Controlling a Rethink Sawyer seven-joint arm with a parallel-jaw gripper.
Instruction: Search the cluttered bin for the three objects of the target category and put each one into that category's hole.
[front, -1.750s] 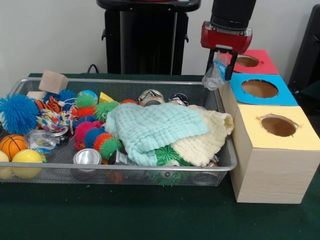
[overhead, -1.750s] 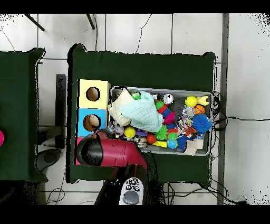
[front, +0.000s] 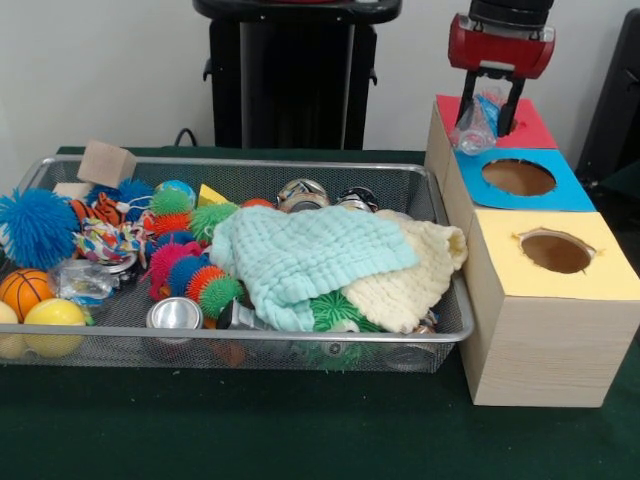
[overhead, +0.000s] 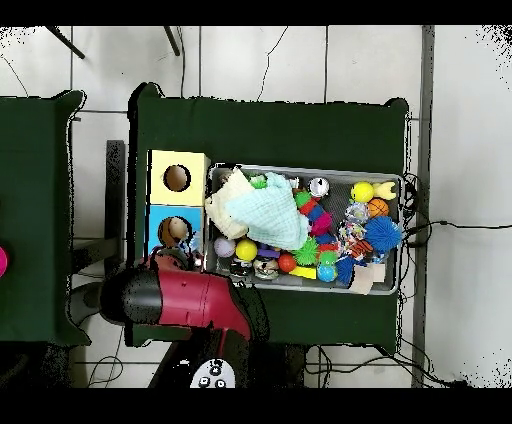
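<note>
A dark green cloth (front: 300, 440) covers the table. Toward its right edge in the front view stand a yellow-topped box (front: 545, 310) nearest the front edge and a red-topped box (front: 530, 125) toward the far edge.

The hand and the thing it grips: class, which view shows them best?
The front view: the hand hangs over the red-topped box, shut on a crumpled clear plastic piece. In the overhead view the red arm covers the hand and what it holds.
</note>
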